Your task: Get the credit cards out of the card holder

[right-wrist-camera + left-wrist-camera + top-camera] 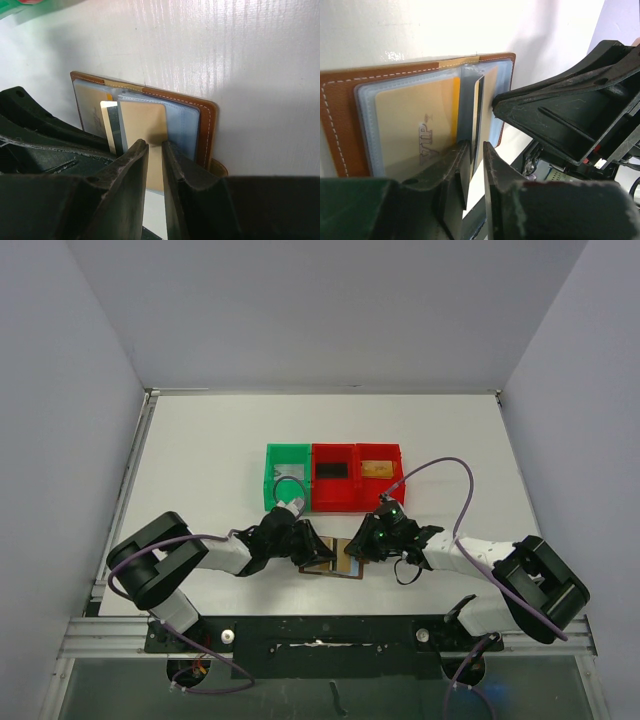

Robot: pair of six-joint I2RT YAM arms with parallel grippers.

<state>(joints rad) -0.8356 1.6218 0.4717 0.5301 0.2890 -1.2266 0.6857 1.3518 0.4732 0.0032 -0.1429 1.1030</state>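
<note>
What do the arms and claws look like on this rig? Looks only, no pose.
The left arm and right arm have white links between bulky black joint housings. A lilac cable loops along each. Claw fingers are matte black, angular, scuffed plastic. Green lights glow at the right wrist.

— Top camera?
— High behind the bases at six o'clock, looking down on the whole table (200, 460).
— Wrist cameras?
— Very near, facing each other across the card holder (340, 120), which all three share.
</note>
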